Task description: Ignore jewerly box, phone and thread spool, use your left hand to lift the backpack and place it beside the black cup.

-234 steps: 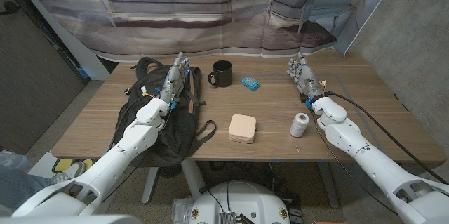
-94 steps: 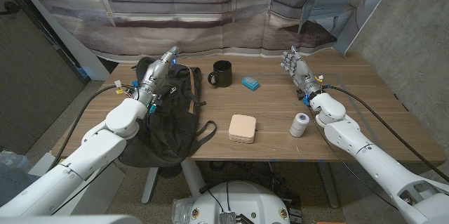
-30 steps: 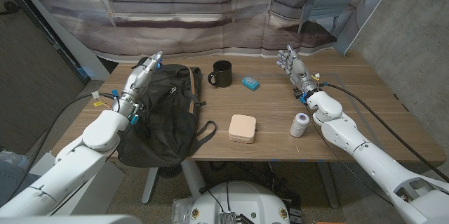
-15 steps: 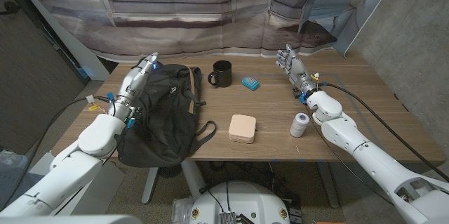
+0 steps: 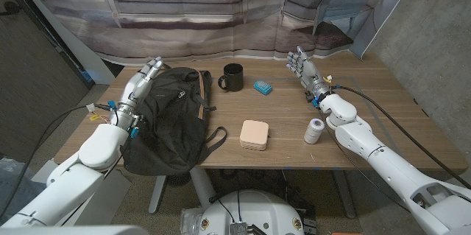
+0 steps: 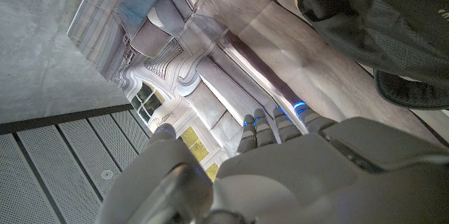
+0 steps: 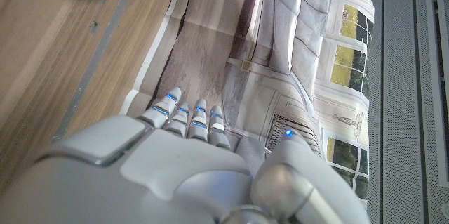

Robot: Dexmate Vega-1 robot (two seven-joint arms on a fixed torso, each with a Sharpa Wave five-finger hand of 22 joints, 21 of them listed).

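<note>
Right now our black fabric backpack [image 5: 171, 121] lies flat on the left part of the wooden surface [image 5: 383, 128], its lower end hanging over the near edge and a strap trailing toward the middle. Our left hand [image 5: 145, 78] stands at the pack's far left corner, fingers extended and close together, holding nothing; we judge it is placed there to reach the top of the pack, where a handle would give a clean lift. The black ceramic cup [image 5: 231, 77] sits just past the pack's far right corner, so the carry should be short and must not knock the cup over. Beyond it lie the things we leave alone: a small blue phone-like slab [image 5: 263, 86], a flat pale-pink box [image 5: 255, 134] near the strap, and a white thread spool [image 5: 314, 130]. Our right hand [image 5: 302, 64] waits raised over the far right, fingers spread and empty, out of the way.
</note>
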